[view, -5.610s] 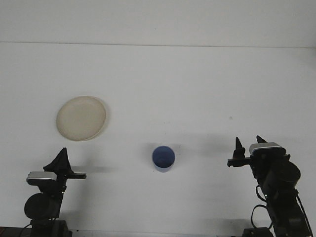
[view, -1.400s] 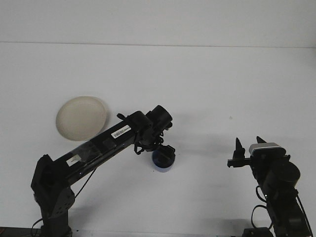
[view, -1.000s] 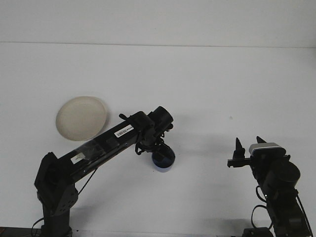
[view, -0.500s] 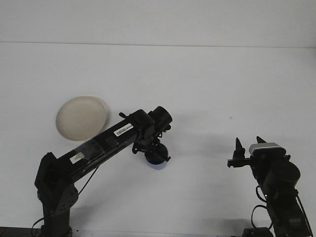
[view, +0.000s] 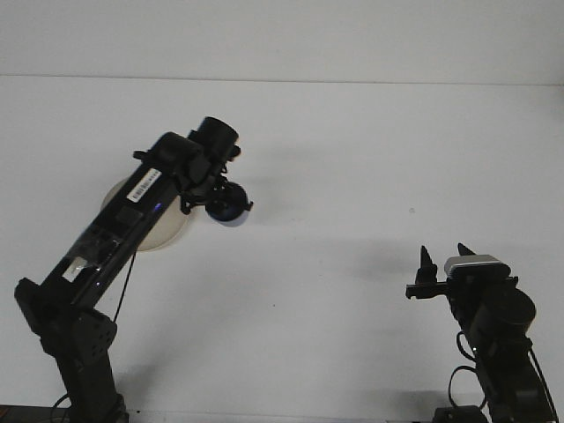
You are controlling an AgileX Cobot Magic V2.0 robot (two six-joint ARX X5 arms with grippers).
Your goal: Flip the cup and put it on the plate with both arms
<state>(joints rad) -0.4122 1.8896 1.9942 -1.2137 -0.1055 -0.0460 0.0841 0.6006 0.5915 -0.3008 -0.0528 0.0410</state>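
My left gripper (view: 226, 204) is raised above the table and shut on the blue cup (view: 229, 210), which hangs just right of the cream plate (view: 167, 233). The left arm covers most of the plate, so only its lower right part shows. The cup's exact tilt is hard to read under the gripper. At the lower right my right gripper (view: 447, 257) is held above the table with its two fingers pointing up and apart, holding nothing.
The white table (view: 352, 176) stretches back to a wall line near the top. The left arm's base (view: 79, 352) stands at the lower left and the right arm's base (view: 498, 352) at the lower right.
The left arm has lifted the cup off the table's middle and swung it up and left, to the plate's right edge. The right arm has not moved.
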